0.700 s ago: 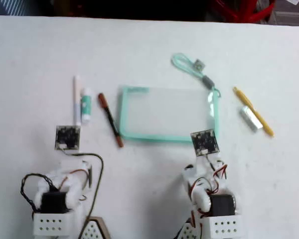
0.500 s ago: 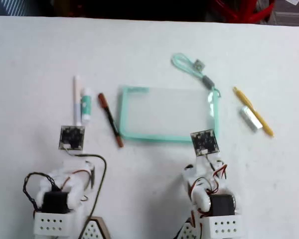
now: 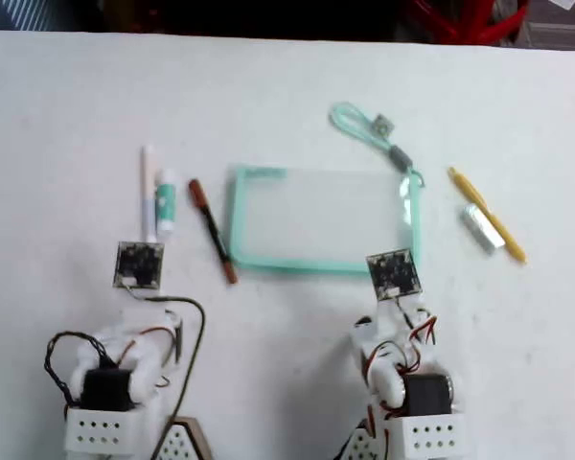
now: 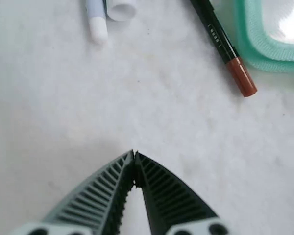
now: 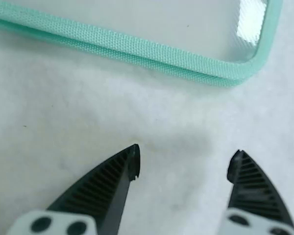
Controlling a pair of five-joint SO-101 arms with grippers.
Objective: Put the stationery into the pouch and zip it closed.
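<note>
in the middle of the table [image 3: 287,86] the pouch [image 3: 321,220] lies flat. as far as i can see through its clear face there's nothing inside, so i'd say the task is basically at zero.

left of the pouch sit the brown pen [image 3: 213,230], a short tube [image 3: 166,203] and a white pen [image 3: 149,187], roughly side by side. right of it is the yellow pen [image 3: 487,214] with a small silver piece [image 3: 479,228] touching it. the strap [image 3: 364,125] curls away from the pouch's far right corner.

the left gripper [image 4: 134,159] is pinched together on nothing, over bare table on the near side of the white pen and tube, with the brown pen's end a bit to its right. the right gripper [image 5: 184,159] has its jaws spread apart and empty, just on the near side of the pouch's near right corner.

so what's left is everything: all five bits go in, then the zip. can't tell from here whether the zip is open or not.
</note>
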